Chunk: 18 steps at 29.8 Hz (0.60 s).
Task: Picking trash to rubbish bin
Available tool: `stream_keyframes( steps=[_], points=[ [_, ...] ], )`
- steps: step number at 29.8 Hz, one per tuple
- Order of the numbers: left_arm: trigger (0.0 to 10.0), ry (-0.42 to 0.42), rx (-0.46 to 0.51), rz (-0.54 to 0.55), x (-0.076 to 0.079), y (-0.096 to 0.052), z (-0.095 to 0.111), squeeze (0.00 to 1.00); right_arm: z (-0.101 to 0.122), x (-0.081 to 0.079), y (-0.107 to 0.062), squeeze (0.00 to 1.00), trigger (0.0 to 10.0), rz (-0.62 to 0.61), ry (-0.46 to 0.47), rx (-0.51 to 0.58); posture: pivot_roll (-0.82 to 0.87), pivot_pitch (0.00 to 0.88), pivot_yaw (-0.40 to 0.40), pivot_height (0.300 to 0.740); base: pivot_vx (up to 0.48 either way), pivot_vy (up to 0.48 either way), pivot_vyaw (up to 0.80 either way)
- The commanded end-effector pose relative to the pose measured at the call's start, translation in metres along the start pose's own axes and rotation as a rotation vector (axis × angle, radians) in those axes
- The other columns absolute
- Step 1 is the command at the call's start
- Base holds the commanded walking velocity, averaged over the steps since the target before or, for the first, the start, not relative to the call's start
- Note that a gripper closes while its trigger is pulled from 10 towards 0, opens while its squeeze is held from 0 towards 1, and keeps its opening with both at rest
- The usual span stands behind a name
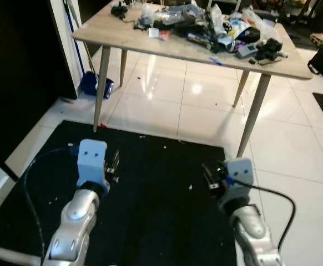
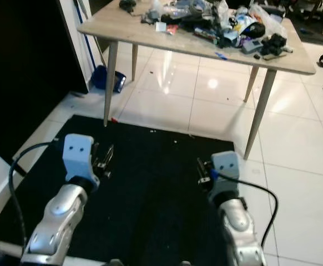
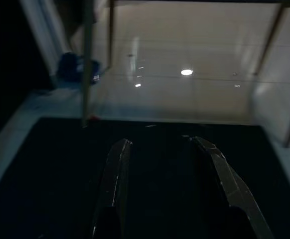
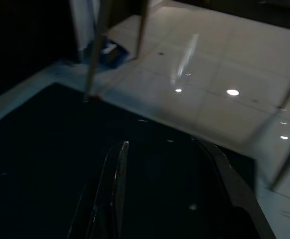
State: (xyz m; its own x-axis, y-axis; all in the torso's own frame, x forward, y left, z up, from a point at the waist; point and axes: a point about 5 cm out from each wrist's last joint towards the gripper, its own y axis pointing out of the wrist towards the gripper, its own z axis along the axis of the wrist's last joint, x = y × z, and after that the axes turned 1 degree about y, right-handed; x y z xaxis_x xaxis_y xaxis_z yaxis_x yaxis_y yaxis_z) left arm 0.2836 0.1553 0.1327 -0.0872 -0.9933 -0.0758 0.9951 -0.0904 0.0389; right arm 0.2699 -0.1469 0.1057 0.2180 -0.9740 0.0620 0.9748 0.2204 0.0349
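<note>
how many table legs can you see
4. The front left leg stands at the black mat's edge, the front right leg at its far right corner, and the two back legs stand on the white tiles behind.

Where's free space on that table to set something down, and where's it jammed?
Bare: the wooden table's near-left stretch, from the left corner up to the clutter pile. Also a thin strip along the near edge below the pile. Crowded: centre through the right end, packed with bags, wrappers and black gadgets.

Black mat [image 1: 150,188], glossy white tiles [image 1: 167,105]
</note>
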Motion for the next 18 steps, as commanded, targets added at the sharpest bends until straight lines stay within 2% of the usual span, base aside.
stream_keyframes(
  steps=[1, 6, 18],
  points=[
    [10.0, 0.009, -0.027, -0.002, -0.0001, -0.0016, -0.0063, 0.00, -0.0043, 0.0052, -0.0040, 0.00, 10.0, -0.016, -0.011, -0.029, -0.03, 0.180, -0.034, 0.740, 0.300, 0.000, 0.00],
    [10.0, 0.017, -0.024, -0.005, 0.0000, -0.0021, -0.0055, 0.00, -0.0051, 0.0090, -0.0018, 0.00, 10.0, -0.047, 0.009, -0.028, -0.03, 0.171, -0.030, 0.740, 0.300, 0.000, 0.00],
    [10.0, 0.022, -0.021, 0.003, -0.0016, -0.0011, -0.0055, 0.00, -0.0028, 0.0092, 0.0019, 0.00, 10.0, -0.027, -0.002, -0.018, -0.02, 0.169, -0.040, 0.740, 0.299, 0.000, 0.00]
  ],
)
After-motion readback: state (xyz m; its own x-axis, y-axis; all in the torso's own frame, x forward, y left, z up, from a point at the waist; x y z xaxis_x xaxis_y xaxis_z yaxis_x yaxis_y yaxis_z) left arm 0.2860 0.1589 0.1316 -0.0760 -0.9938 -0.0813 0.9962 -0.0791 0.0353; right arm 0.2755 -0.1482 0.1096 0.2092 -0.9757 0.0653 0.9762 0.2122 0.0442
